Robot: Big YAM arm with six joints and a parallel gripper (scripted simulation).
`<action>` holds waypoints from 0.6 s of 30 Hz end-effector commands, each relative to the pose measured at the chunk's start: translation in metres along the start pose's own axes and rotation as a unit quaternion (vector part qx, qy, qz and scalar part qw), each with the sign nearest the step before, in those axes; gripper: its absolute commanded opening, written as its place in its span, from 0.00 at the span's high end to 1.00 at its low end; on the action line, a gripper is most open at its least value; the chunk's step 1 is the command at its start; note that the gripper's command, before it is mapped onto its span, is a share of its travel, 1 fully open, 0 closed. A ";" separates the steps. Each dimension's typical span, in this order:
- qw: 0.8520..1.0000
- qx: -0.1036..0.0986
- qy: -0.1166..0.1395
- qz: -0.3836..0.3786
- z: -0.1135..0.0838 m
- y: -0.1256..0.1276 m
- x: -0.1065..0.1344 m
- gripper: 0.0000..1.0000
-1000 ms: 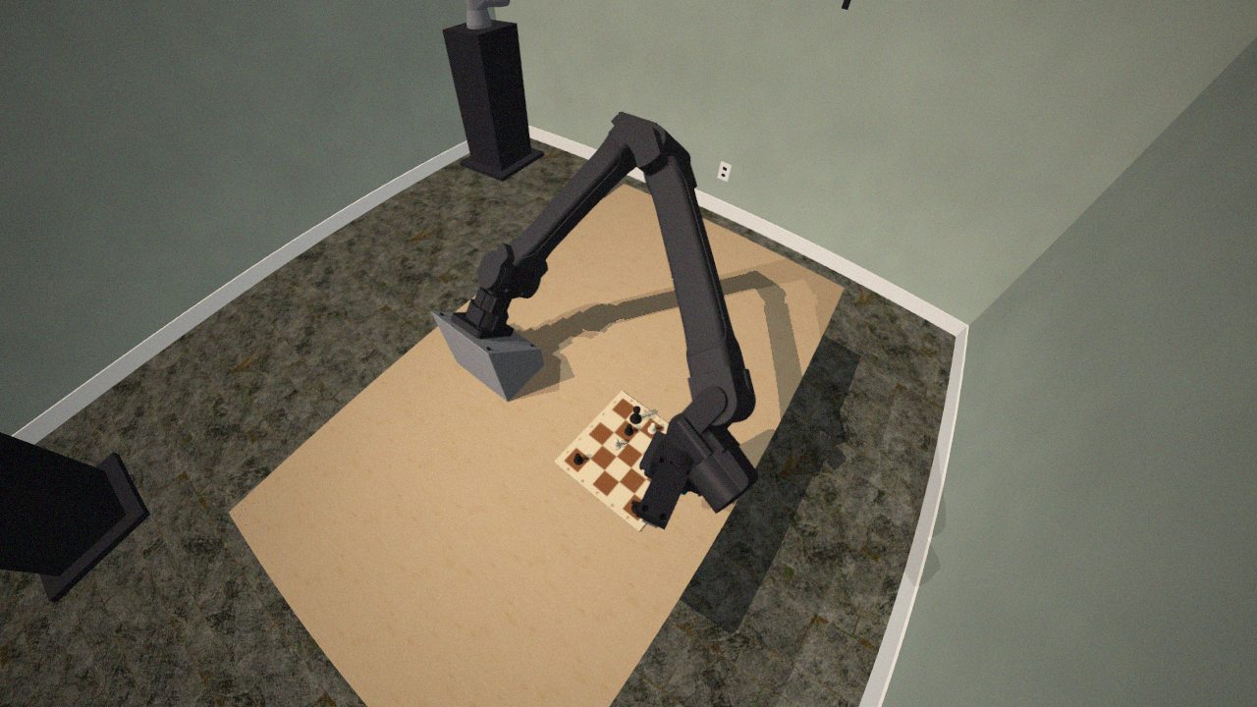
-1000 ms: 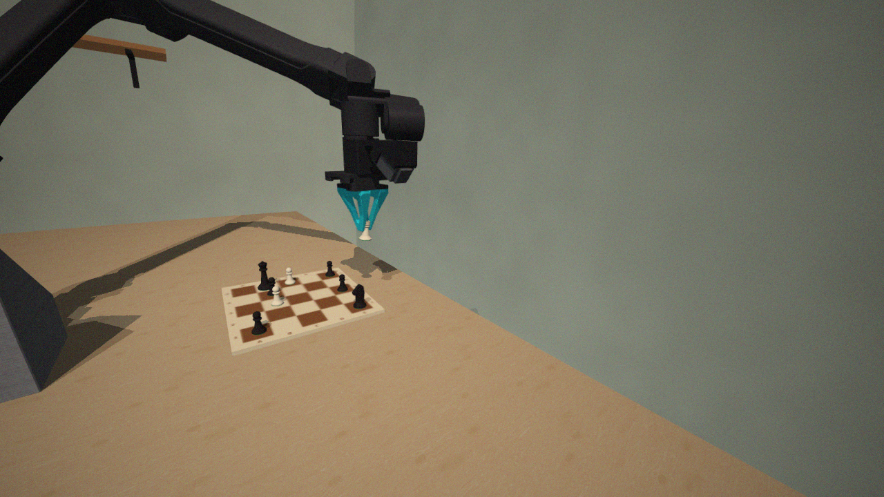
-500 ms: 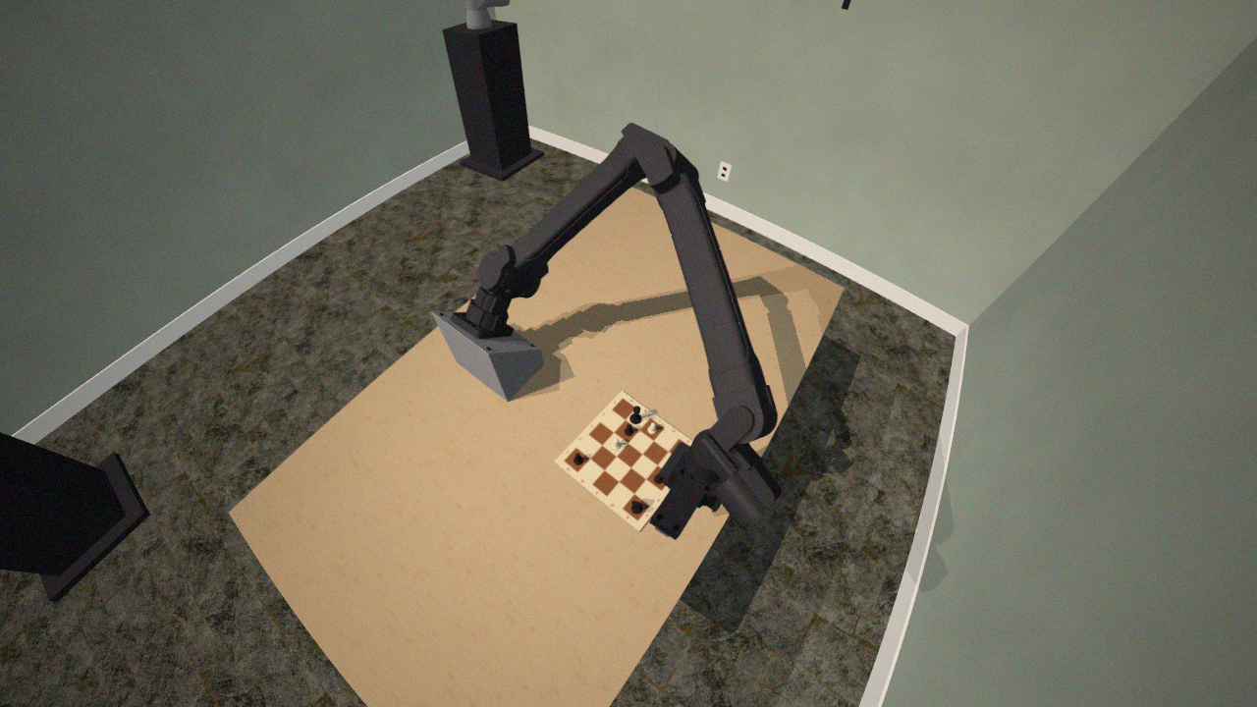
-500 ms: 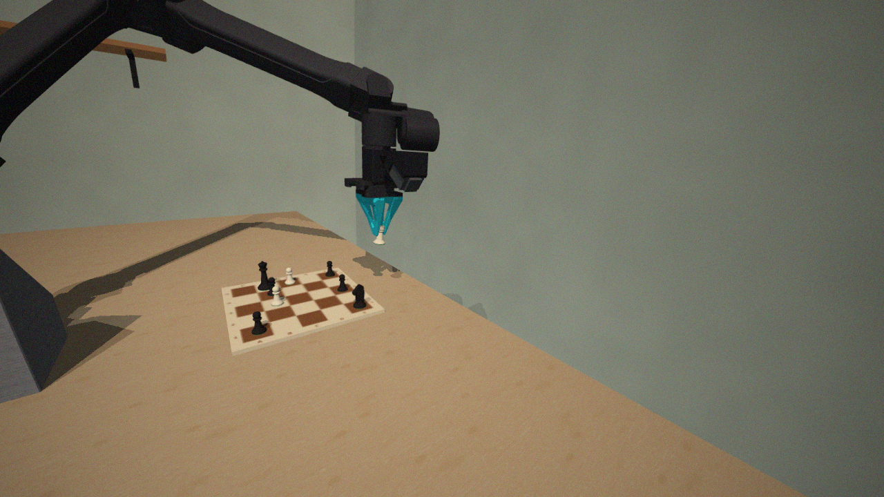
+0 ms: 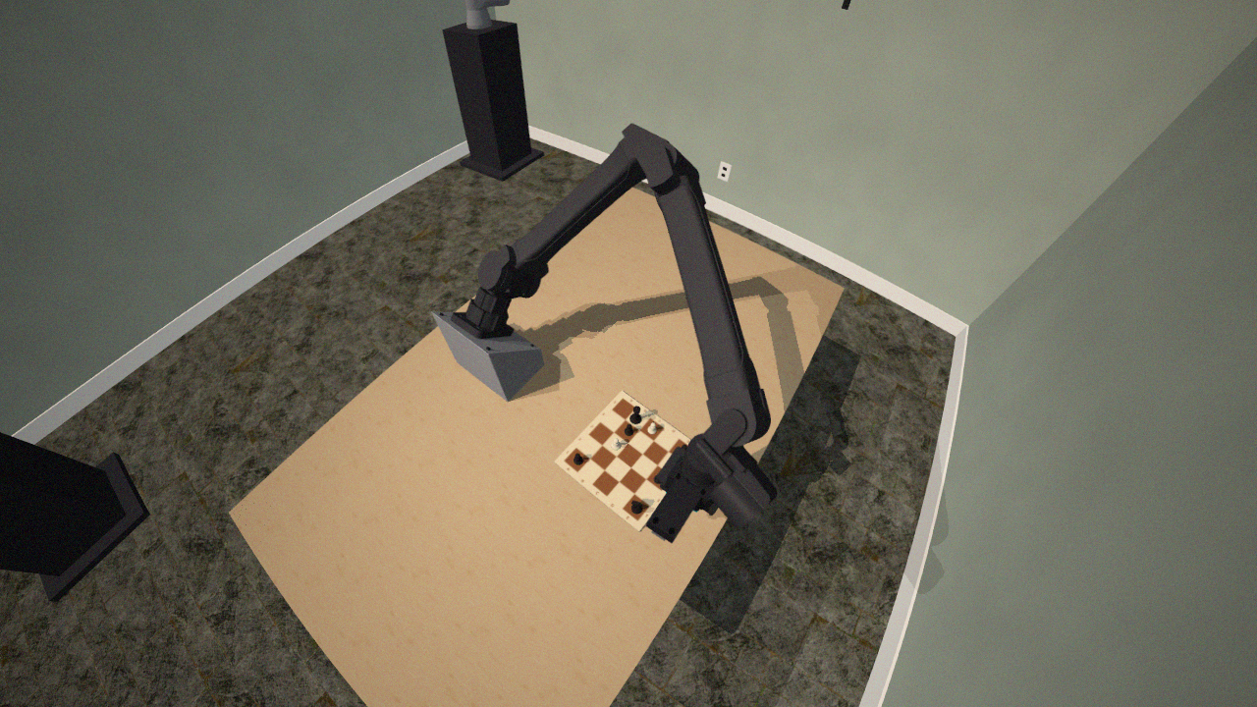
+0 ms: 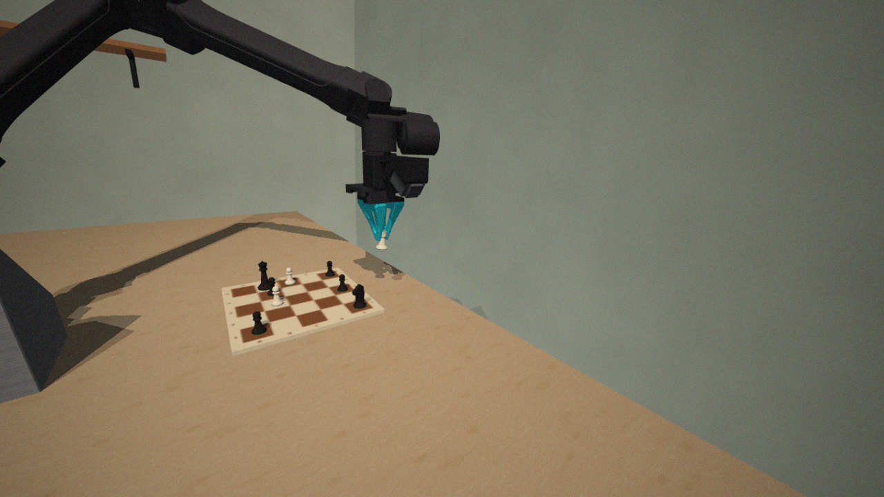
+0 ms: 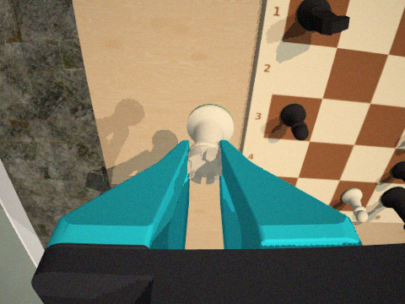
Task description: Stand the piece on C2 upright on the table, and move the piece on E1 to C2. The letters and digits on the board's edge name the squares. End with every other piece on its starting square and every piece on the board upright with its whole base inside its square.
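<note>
My gripper (image 6: 382, 237) is shut on a white piece (image 6: 382, 243), held upright by its top well above the table. In the wrist view the white piece (image 7: 208, 140) hangs between the teal fingers over bare table, just outside the E edge of the board (image 7: 337, 90), beside rows 3 and 4. The black knight (image 7: 319, 15) stands on E1; it also shows in the exterior view (image 6: 359, 296). In the top view the wrist hides my gripper (image 5: 668, 527).
A black pawn (image 7: 294, 120) stands on E3. Further pieces stand on the board (image 6: 300, 306): a black queen (image 6: 264, 275), white pawns (image 6: 289, 275) and black pawns (image 6: 257, 322). The table edge (image 7: 84, 90) and the floor lie close to the gripper's left.
</note>
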State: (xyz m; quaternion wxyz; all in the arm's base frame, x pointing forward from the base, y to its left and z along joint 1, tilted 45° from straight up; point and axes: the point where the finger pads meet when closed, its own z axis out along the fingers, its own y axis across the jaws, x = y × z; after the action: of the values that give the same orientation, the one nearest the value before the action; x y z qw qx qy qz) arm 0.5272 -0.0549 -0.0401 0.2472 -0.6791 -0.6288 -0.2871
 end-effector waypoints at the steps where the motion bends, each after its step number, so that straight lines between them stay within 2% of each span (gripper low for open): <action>1: 1.000 0.017 0.002 0.004 0.034 -0.002 0.004 1.00; 4: 1.000 0.017 0.002 0.004 0.049 -0.002 0.004 1.00; 6: 1.000 0.017 0.002 0.004 0.049 -0.002 0.004 1.00; 7: 1.000 0.011 0.001 -0.002 0.050 0.006 0.006 1.00; 8: 1.000 0.017 0.002 0.004 0.059 -0.003 0.004 1.00; 12: 1.000 0.017 0.002 0.004 0.077 -0.004 0.004 1.00; 18: 1.000 0.015 0.001 0.001 0.092 -0.001 0.005 1.00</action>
State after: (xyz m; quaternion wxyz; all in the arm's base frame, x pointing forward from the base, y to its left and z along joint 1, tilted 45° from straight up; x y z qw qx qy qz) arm 0.5316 -0.0018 -0.0929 0.2522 -0.6752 -0.6322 -0.2842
